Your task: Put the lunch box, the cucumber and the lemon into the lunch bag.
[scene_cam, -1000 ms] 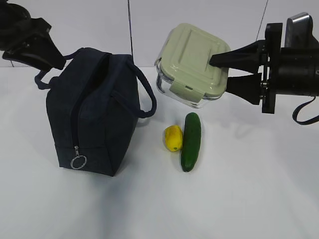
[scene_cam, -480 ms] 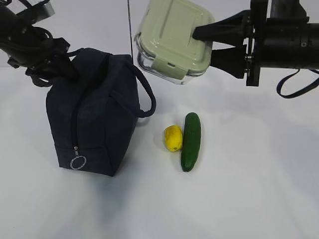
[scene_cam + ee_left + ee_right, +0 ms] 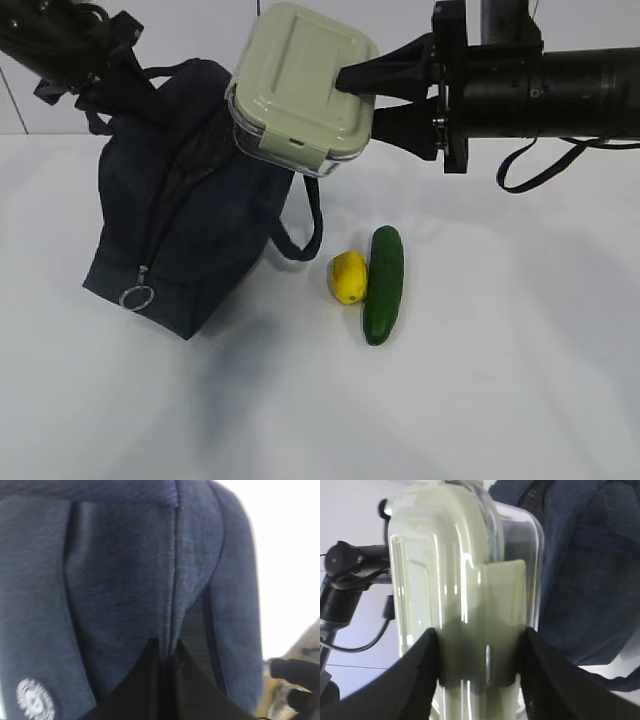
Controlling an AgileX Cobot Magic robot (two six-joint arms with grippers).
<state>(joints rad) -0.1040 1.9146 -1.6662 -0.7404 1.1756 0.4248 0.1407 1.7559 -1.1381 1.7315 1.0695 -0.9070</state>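
The lunch box (image 3: 300, 85) hangs tilted in the air at 12 o'clock, pinched at its edge by the right gripper (image 3: 365, 95), beside the upper right side of the lunch bag (image 3: 185, 235), which leans at 9 o'clock with bare table around it. The lemon (image 3: 348, 277) and cucumber (image 3: 383, 284) lie touching near the centre, apart from the bag's handle. The left wrist view alone shows the left gripper (image 3: 167, 652) clamped tight on the bag's fabric edge, its white logo (image 3: 34, 699) at 7 o'clock.
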